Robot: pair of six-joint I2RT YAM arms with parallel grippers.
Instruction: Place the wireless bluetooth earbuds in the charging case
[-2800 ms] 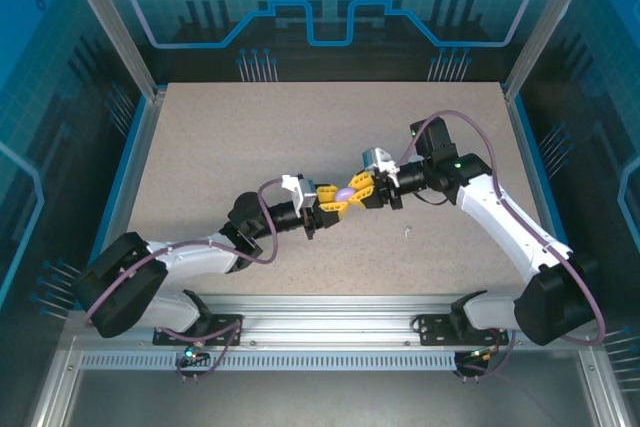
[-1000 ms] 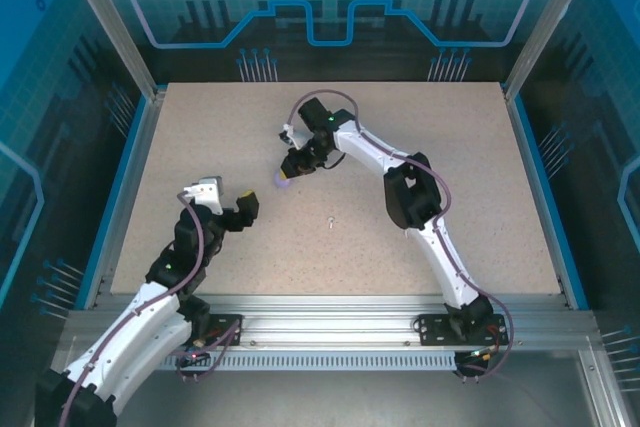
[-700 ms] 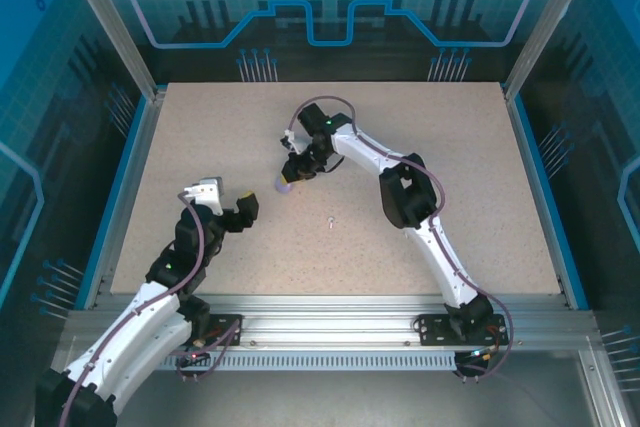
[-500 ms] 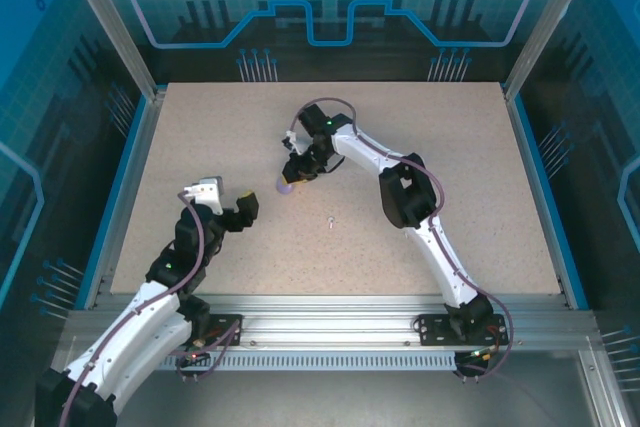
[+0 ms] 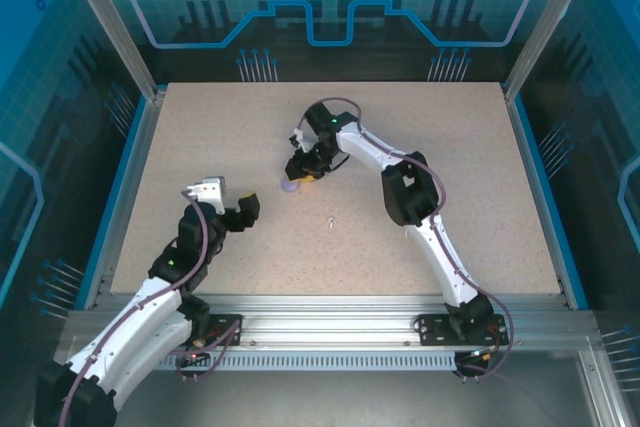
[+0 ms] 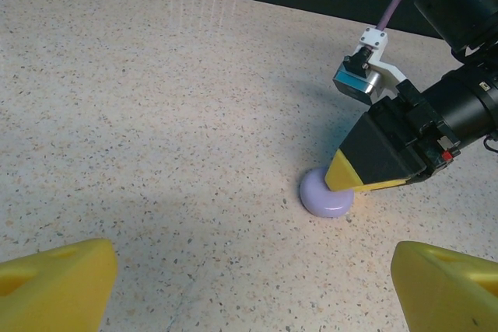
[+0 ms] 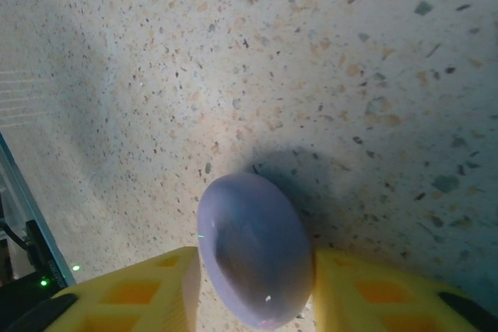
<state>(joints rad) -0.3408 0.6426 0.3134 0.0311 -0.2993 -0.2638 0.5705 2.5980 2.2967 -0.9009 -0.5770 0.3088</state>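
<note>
The pale purple round charging case lies flat on the speckled table, lid closed. My right gripper reaches down over it from the far side. Its yellow fingers flank the case, parted, with a thin gap on the left side. In the left wrist view one yellow right fingertip overlaps the case. My left gripper hovers open to the case's near left, nothing between its yellow fingertips. A tiny white earbud lies alone on the table, nearer than the case.
The table's blue rim and metal frame posts bound the workspace. The right arm's elbow arches over the middle of the table. Bare tabletop lies to the right and at the far left.
The right jaws have parted around the purple case, which has come down to rest on the table. The left arm has pulled back to the left.
</note>
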